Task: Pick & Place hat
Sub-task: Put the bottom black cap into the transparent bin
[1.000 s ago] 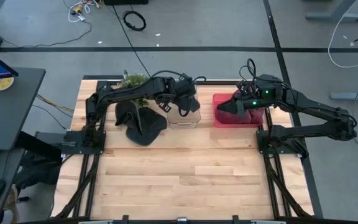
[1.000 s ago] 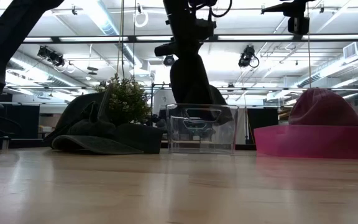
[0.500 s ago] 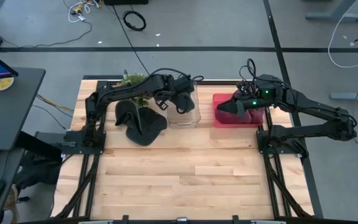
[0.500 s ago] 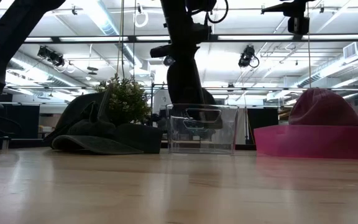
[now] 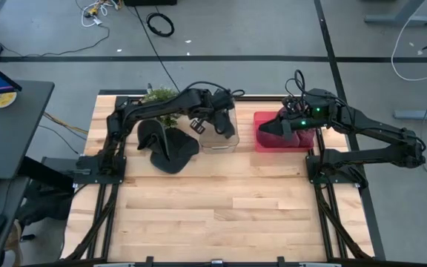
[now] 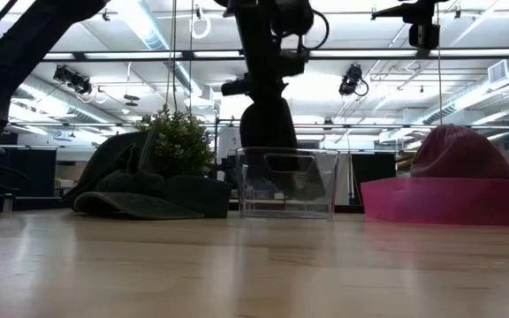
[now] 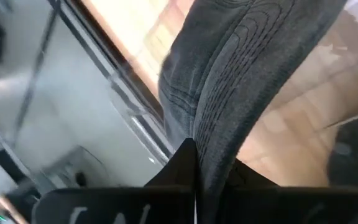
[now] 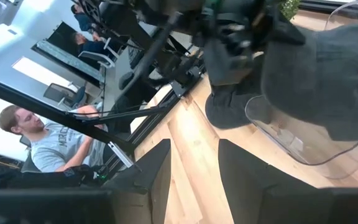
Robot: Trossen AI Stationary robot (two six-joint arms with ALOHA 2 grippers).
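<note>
The left gripper hung over the clear bin near the table's twelve o'clock edge, its jaws clenched on a dark grey hat that dangled down into the bin's open top. At the bin's nine o'clock a second dark hat lay on the wood beside a small plant, and at its three o'clock stood a pink bin holding a maroon hat. The right gripper hovered over that pink bin with its fingers apart, grasping nothing.
</note>
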